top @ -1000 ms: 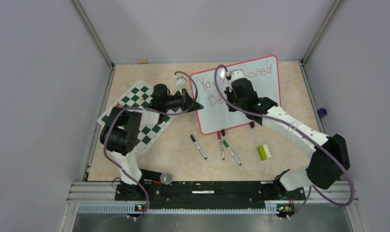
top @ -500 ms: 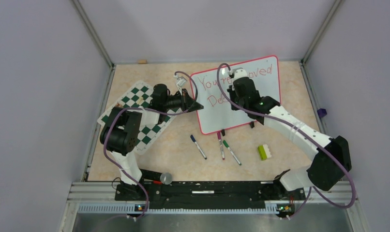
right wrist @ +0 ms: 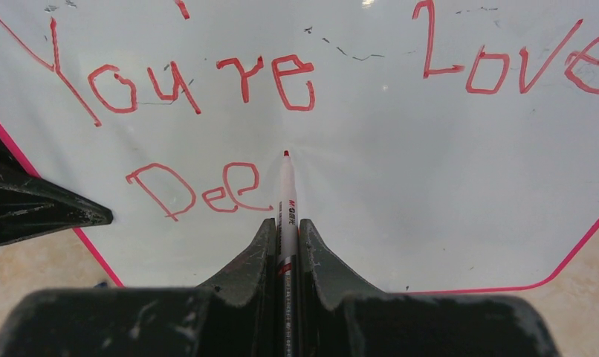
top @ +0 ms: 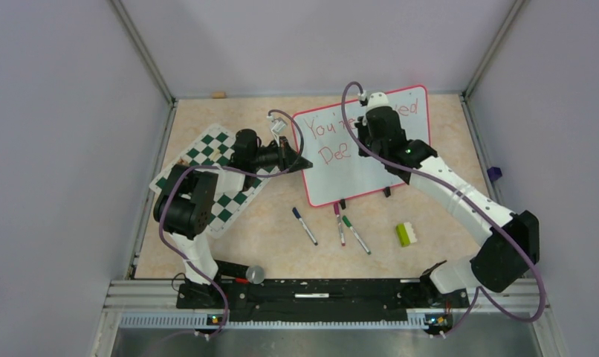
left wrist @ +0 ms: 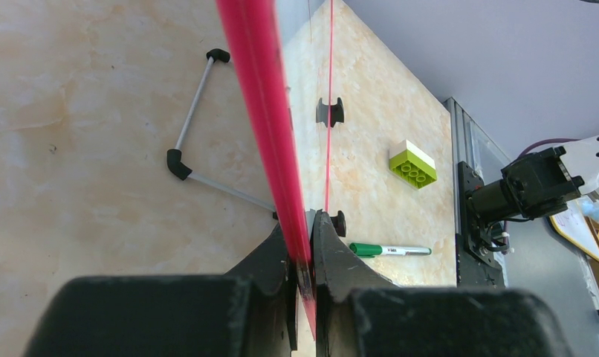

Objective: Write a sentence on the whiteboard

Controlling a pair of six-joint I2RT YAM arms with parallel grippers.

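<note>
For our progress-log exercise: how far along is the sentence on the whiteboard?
Done: the whiteboard carries a red top line, "You're Love…", cut off by the wrist view. In hand: the right end effector grips a red marker, tip beside "Dee" on the second line; the left end effector clamps the board's frame. Left: probably the rest of that second line.

L gripper clamped on whiteboard red edge; green marker, lime brick beyond.

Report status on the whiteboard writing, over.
Left claw shut on whiteboard frame. Right claw shut on red marker, tip just past "Dee" on second line. Nothing blocking the blank board ahead.
</note>
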